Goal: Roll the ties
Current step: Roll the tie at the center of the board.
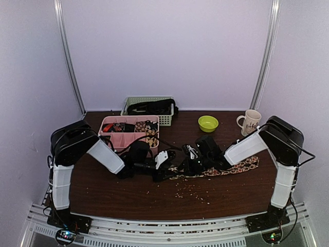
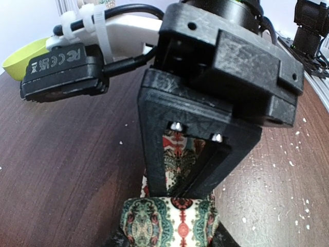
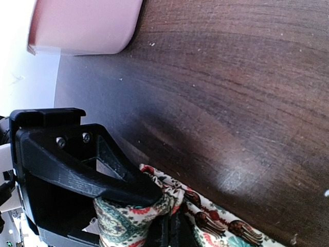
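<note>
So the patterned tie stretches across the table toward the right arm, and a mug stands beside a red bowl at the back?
No: the bowl is lime green, not red, as the top external view shows. The patterned tie does stretch toward the right arm, and the mug stands beside the bowl at the back.

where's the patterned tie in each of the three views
Top external: the tie lies flat across the table, centre to right, near the right arm.
Left wrist: the tie is at bottom centre, bunched at the frame edge.
Right wrist: the tie is at bottom centre, running off toward the lower right.
Shared landmark: the dark wooden table beneath it.
</note>
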